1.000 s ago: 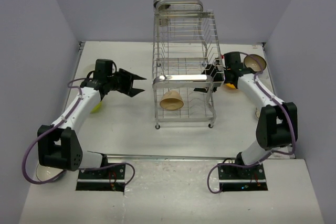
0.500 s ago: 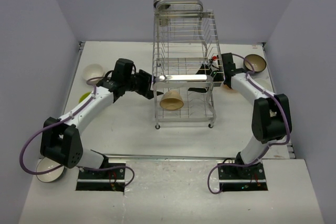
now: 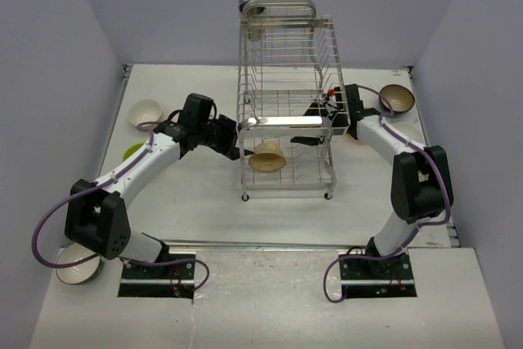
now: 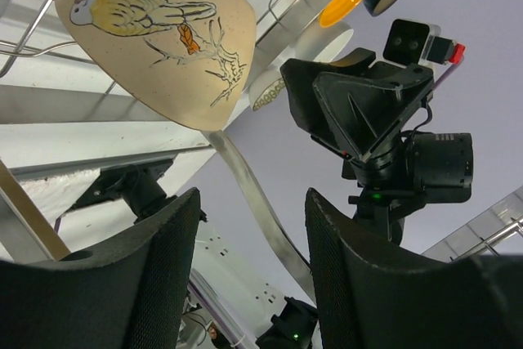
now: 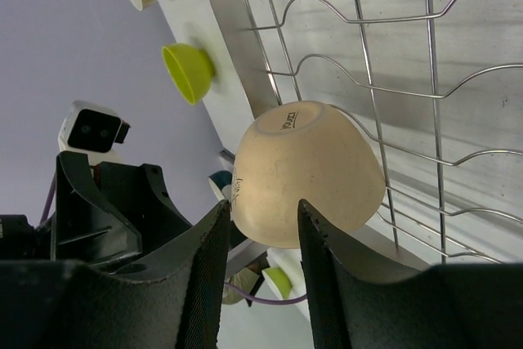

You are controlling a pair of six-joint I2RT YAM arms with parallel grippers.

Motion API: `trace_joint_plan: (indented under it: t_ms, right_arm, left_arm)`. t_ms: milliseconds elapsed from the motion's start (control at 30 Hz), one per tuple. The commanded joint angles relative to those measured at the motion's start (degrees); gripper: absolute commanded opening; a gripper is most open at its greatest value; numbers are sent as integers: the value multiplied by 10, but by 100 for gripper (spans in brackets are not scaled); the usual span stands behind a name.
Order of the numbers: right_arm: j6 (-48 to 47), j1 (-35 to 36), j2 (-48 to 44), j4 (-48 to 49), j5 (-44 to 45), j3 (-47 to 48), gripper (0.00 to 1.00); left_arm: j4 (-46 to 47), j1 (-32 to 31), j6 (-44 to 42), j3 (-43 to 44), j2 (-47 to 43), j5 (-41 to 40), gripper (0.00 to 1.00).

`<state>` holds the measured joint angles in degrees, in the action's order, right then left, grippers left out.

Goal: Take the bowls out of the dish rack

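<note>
The dish rack [image 3: 286, 123] is standing in the middle of the table [image 3: 188, 194], with a tan bowl [image 3: 267, 155] lying on its side in the lower tier. The left gripper [image 4: 253, 202] is hovering at the rack's left side, its jaws half apart and gripping nothing, facing the bowl's painted bird [image 4: 139, 10]. The right gripper [image 5: 261, 210] is reaching in from the right, jaws likewise parted and empty.

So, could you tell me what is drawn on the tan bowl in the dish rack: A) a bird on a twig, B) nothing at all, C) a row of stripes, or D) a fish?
A: in the left wrist view, the tan bowl in the dish rack carries a drawing of a yellow-bodied bird perched on a twig.
</note>
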<state>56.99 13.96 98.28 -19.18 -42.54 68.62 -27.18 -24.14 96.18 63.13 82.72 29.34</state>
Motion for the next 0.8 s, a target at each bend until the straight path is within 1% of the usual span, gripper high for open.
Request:
trace_joint_plan:
  t_ms: [0,500,767]
  right_arm:
    - [9,4,10,14,11,14,40]
    - [15,5,48,12,10,44,40]
    - [21,7,49,20,11,39,40]
  left_arm:
    - [-13,-5,-18,4,10,-2,55]
    - [-13,-29,-21,11,62,-5,56]
    - [27,-34,-1,10,75,-23,56]
